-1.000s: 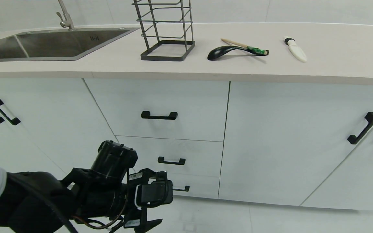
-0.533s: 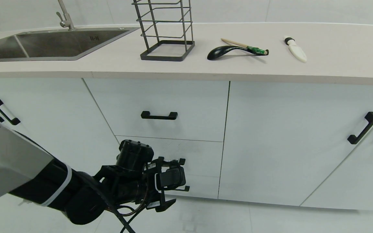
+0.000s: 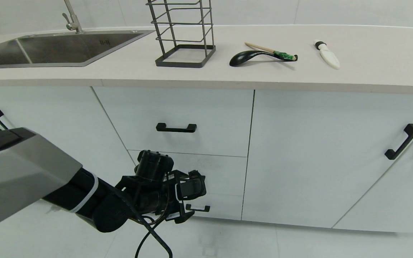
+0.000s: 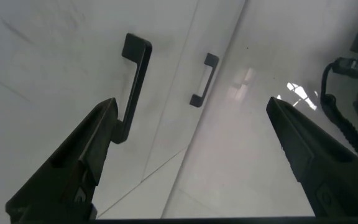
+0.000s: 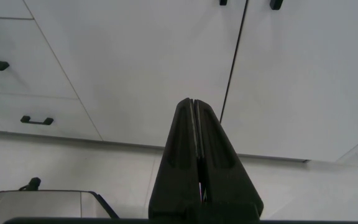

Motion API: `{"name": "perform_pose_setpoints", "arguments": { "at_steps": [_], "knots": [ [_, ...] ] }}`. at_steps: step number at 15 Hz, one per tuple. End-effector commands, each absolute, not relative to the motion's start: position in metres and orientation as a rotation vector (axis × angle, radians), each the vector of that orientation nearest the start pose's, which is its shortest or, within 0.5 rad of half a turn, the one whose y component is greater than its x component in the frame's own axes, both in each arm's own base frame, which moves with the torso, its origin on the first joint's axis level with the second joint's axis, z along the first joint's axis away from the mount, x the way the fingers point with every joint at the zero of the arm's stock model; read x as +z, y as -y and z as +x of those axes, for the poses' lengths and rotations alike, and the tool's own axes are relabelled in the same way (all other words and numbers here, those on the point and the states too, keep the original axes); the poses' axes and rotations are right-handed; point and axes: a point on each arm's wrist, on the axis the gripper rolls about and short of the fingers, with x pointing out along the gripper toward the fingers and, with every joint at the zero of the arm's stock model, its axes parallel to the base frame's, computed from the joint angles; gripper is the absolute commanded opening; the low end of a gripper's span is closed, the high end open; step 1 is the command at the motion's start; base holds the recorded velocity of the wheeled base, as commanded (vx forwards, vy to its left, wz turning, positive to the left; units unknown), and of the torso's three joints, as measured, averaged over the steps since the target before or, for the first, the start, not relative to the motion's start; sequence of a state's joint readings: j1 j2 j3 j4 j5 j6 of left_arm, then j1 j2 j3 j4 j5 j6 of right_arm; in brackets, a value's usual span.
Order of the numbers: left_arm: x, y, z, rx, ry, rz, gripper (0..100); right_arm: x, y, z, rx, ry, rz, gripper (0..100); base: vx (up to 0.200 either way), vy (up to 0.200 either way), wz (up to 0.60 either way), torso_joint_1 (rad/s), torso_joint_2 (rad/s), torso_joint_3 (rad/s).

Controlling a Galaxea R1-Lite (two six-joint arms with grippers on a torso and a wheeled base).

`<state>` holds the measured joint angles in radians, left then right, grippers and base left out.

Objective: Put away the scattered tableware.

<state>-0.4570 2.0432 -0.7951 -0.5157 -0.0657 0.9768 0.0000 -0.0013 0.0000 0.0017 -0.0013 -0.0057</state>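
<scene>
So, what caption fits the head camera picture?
Open left claw low by the lower drawer handles, while a black spoon, wooden utensil and white knife lie on the counter.

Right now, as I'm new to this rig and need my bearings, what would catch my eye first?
The left gripper, fingers open, hangs low before the white drawers, close to a black drawer handle. Up on the countertop, a black spoon and chopsticks lie together. A white knife is to their right and a wire rack to their left, beside the sink.
</scene>
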Motion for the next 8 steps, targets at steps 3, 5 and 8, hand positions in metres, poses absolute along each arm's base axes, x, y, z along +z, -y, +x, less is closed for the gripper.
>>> {"name": "perform_pose_setpoints", "arguments": {
  "at_steps": [3, 5, 8],
  "knots": [
    [0.036, 0.148, 0.322, -0.806, -0.436, 1.062, 100, 0.075, 0.000, -0.023, -0.002, -0.002, -0.006, 0, 0.000, 0.000, 0.00, 0.000, 0.00, 0.000],
    [0.032, 0.146, 0.327, -0.789, -0.430, 1.055, 100, 0.075, 0.000, -0.023, -0.002, -0.002, -0.006, 0, 0.000, 0.000, 0.00, 0.000, 0.00, 0.000],
    [0.029, 0.141, 0.336, -0.777, -0.429, 1.048, 100, 0.075, 0.000, -0.023, -0.002, -0.002, -0.006, 0, 0.000, 0.000, 0.00, 0.000, 0.00, 0.000]
  ]
}}
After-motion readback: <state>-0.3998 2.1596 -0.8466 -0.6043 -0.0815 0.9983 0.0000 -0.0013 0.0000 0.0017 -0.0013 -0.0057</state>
